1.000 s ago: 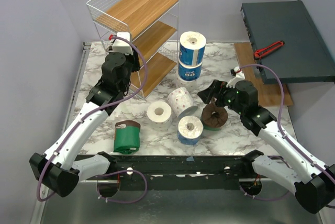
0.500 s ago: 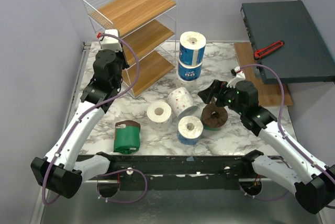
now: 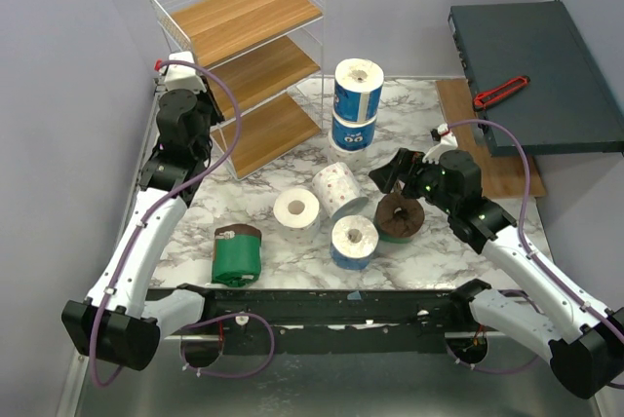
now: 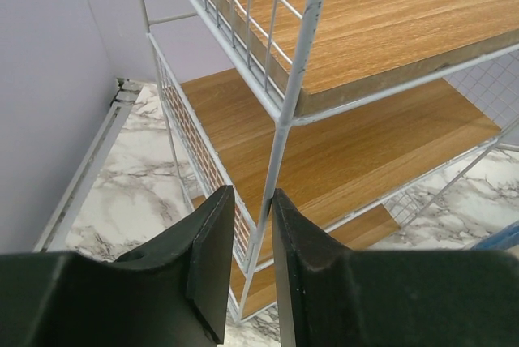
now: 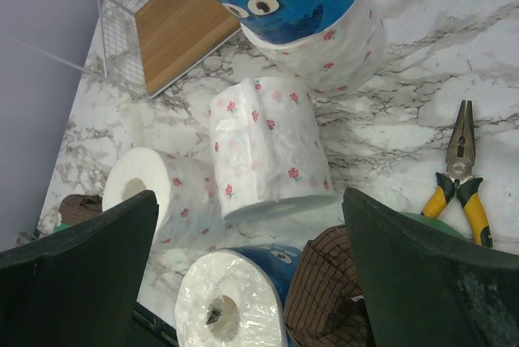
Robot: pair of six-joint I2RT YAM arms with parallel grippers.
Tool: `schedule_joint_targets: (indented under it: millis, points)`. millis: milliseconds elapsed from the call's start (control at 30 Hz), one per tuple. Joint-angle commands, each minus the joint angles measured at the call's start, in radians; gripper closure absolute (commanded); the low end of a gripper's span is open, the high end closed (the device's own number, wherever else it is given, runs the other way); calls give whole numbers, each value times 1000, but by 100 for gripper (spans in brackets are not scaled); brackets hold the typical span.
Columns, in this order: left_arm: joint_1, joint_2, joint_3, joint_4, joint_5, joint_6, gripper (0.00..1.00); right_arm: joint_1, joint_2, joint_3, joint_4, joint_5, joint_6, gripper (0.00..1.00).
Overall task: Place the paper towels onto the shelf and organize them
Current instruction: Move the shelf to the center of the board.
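The shelf, a white wire rack with three wooden boards, stands at the back left. My left gripper is slightly open around its near corner post, which runs between the fingers. Paper towels lie mid-table: two blue-wrapped rolls stacked upright, a speckled roll, a white roll, a blue roll, a brown-ended roll and a green roll. My right gripper hangs open above the brown-ended roll, holding nothing.
A dark flat box with a red tool sits on the right, beside a wooden board. Yellow-handled pliers lie on the marble near the brown-ended roll. The wall runs close along the shelf's left side.
My left gripper closed on the shelf's post and moved left and back, and the shelf shifted left with it. The right arm and the rolls stayed put.
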Motion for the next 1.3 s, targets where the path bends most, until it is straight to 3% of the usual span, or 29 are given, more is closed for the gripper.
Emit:
schedule_joint_targets:
  millis: [0,233,533,600,900,1267]
  points:
    - [30,-27,-4,-13,-18,-20,69,6,-13,9,-40,16,-17,1]
    - [30,-79,32,-143,-20,-119,39,6,-4,51,-64,-9,-18,1]
    - [25,-281,-71,-292,93,-256,24,31,67,172,-96,-1,-31,2]
    - [24,-326,-108,-321,110,-260,3,45,78,223,-116,30,-49,2]
    - [25,-503,-237,-464,72,-401,1,50,215,555,-270,166,-104,2]
    - [23,-625,-372,-493,146,-531,1,50,592,1131,-560,345,-105,2]
